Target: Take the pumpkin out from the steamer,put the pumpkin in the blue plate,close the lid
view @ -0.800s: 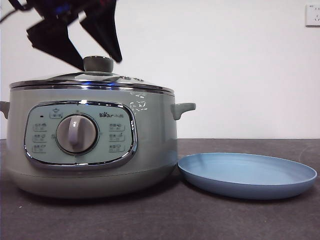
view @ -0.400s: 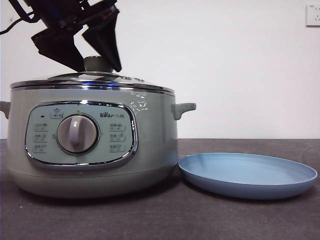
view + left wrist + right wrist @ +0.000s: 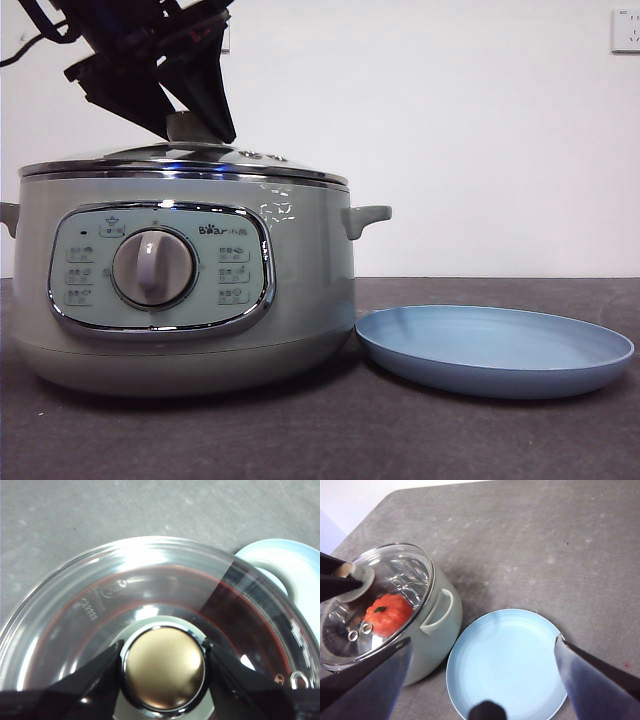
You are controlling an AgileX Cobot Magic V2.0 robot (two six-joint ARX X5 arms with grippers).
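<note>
The steamer (image 3: 180, 290) stands at the left with the lid (image 3: 185, 160) on it. My left gripper (image 3: 192, 128) comes down from the upper left, its jaws shut on the lid's knob (image 3: 164, 670), one on each side. In the right wrist view the pumpkin (image 3: 387, 614) shows through the glass lid (image 3: 395, 575), inside the steamer (image 3: 432, 640). The blue plate (image 3: 495, 350) lies empty to the right of the pot. My right gripper (image 3: 485, 639) is open and empty, high above the blue plate (image 3: 505, 660).
A side handle (image 3: 365, 218) of the pot sticks out toward the plate, whose rim lies close to the pot's base. The dark grey table (image 3: 330, 430) runs to a white wall with a socket (image 3: 625, 30) at the top right.
The left gripper has stayed around the lid's knob and its jaws have closed in on it. The pot, lid and plate have not moved.
</note>
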